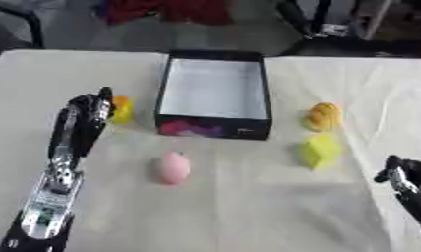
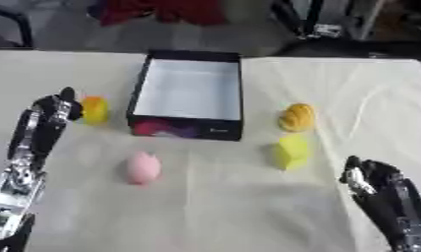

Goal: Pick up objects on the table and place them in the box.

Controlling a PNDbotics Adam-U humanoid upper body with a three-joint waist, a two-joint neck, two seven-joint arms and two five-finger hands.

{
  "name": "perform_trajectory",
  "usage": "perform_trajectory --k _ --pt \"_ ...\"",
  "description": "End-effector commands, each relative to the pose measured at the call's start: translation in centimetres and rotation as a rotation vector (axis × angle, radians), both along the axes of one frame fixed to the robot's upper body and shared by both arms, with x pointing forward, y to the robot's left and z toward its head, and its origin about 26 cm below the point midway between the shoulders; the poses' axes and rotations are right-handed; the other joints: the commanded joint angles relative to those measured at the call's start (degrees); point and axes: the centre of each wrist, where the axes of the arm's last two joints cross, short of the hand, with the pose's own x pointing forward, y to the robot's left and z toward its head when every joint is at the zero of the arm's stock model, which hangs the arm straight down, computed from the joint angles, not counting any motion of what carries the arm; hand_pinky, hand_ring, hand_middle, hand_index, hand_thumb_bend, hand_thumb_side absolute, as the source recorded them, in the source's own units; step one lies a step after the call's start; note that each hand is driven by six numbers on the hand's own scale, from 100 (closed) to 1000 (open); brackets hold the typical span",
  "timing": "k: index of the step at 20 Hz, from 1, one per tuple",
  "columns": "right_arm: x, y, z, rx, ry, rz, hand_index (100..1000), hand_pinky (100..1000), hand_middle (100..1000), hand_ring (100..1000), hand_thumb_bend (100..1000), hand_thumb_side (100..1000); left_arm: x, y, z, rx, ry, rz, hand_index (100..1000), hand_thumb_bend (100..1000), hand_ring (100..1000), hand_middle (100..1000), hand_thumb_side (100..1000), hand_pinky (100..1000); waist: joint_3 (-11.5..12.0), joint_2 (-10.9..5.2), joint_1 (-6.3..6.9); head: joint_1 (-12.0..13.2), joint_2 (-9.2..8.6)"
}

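Four small objects lie outside the empty box: the left hand, fingers curled but holding nothing, sits beside the orange-yellow toy, seemingly to grasp it, while the right hand idles, fingers relaxed, lower right.

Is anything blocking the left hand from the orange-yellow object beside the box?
Nothing visible does. The left hand is right next to the orange-yellow object, with only bare tablecloth around them; the box sits on the object's other side.
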Motion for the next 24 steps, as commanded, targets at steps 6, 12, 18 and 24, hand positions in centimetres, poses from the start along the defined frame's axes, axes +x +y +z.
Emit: perform_trajectory --k 6,12,18,24 --pt "0.1 0.0 0.7 -0.009 -0.03 0.008 454 704 430 514 100 548 0.0 0.2 0.8 0.007 -0.026 0.0 515 279 543 533 821 634 0.06 -0.48 -0.39 -0.1 -0.11" --pt "0.1 0.0 0.7 -0.01 -0.031 0.008 454 704 430 514 100 546 0.0 0.2 0.8 0.008 -0.025 -0.001 519 287 543 533 817 634 -0.02 -0.55 -0.38 -0.21 -0.11" --pt "0.1 0.0 0.7 -0.01 -0.027 0.007 454 704 430 514 100 546 0.6 0.9 2.2 0.04 -0.068 0.02 602 328 550 545 806 641 -0.23 -0.7 -0.33 -0.22 -0.11" --pt "0.0 -0.1 0.5 -0.017 -0.018 0.013 455 704 430 514 100 550 4.6 3.2 10.7 0.361 -0.206 -0.025 798 438 595 609 777 684 -1.15 -1.17 0.08 0.18 -0.11"
